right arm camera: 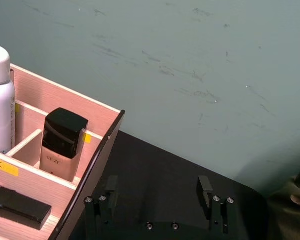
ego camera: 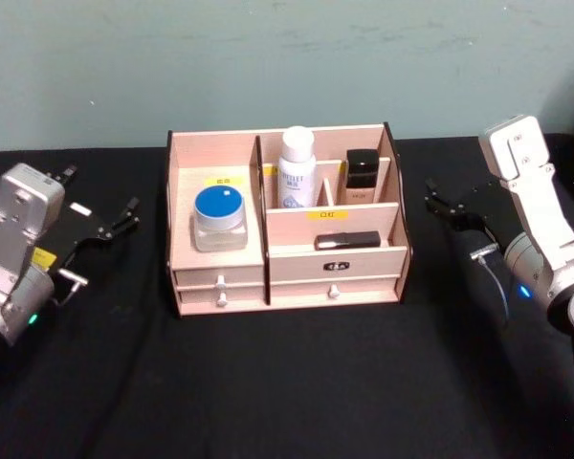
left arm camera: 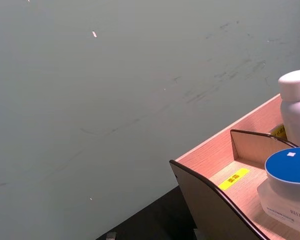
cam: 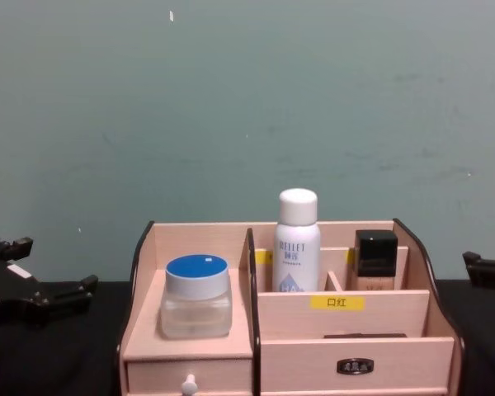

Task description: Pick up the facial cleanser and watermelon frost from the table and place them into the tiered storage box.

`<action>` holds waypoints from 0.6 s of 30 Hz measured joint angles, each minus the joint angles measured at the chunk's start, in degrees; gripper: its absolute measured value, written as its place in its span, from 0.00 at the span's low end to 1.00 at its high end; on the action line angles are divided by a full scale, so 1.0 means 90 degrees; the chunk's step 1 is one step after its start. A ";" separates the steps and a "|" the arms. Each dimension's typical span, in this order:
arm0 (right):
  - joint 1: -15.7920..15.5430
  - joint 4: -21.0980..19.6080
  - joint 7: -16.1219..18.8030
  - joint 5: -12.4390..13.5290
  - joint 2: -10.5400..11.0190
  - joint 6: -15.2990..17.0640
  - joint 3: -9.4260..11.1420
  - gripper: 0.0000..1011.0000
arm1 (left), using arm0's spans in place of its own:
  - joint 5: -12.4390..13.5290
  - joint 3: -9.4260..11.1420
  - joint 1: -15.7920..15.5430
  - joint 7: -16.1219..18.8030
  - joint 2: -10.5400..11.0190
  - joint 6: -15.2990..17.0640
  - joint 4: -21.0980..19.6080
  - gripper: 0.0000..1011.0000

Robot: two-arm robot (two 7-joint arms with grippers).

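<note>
Box [ego camera: 287, 273] is my landmark: tiered storage box, mid-table. Its left bay holds a blue-lidded jar [ego camera: 219, 218]. Back middle slot has a white bottle [ego camera: 297, 168], upright, probably the facial cleanser. Right of that stands a black-capped bottle [ego camera: 362, 175]. A flat black stick [ego camera: 348, 240] lies on the front tier; I can't tell which item is the watermelon frost. My read: both are already stowed, upright where the slot walls support them.

Left gripper [ego camera: 100, 208] sits left of the box, fingers spread, holding nothing. Right gripper [ego camera: 447, 206] sits right of it, fingers apart and empty in its wrist view.

Table [ego camera: 287, 402] has a black cloth. Scuffed grey-green wall [cam: 247, 107] behind the box.
</note>
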 joint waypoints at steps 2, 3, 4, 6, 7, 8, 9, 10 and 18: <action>0.0000 -0.0002 -0.0001 0.0003 0.0001 -0.0001 -0.0001 0.99 | 0.0000 0.0000 0.0000 0.0000 0.0000 0.0000 0.0000 0.99; 0.0000 -0.0002 -0.0002 0.0003 0.0002 -0.0002 -0.0002 0.99 | 0.0000 0.0000 0.0000 0.0000 0.0000 0.0000 0.0000 0.99; 0.0000 -0.0003 -0.0003 0.0004 0.0002 -0.0002 -0.0002 0.99 | 0.0000 0.0000 0.0000 0.0000 0.0000 0.0000 0.0000 0.99; 0.0000 -0.0004 -0.0004 0.0005 0.0004 -0.0003 -0.0002 0.99 | 0.0000 0.0000 0.0000 0.0000 0.0000 0.0000 0.0000 0.99; 0.0000 -0.0005 -0.0005 0.0006 0.0005 -0.0004 -0.0002 0.99 | 0.0000 0.0000 0.0000 0.0000 0.0000 0.0000 0.0000 0.99; 0.0000 -0.0005 -0.0005 0.0006 0.0005 -0.0004 -0.0002 0.99 | 0.0000 0.0000 0.0000 0.0000 0.0000 0.0000 0.0000 0.99; 0.0000 -0.0006 -0.0006 0.0007 0.0005 -0.0004 -0.0002 0.99 | 0.0000 0.0000 0.0000 0.0000 0.0000 0.0000 0.0000 0.99; 0.0000 -0.0007 -0.0006 0.0008 0.0005 -0.0005 -0.0002 0.99 | 0.0000 0.0000 0.0000 0.0000 0.0000 0.0000 0.0000 0.99; 0.0000 -0.0011 -0.0006 0.0014 0.0005 -0.0005 -0.0002 0.99 | 0.0000 0.0000 0.0000 0.0000 0.0000 0.0000 0.0000 0.99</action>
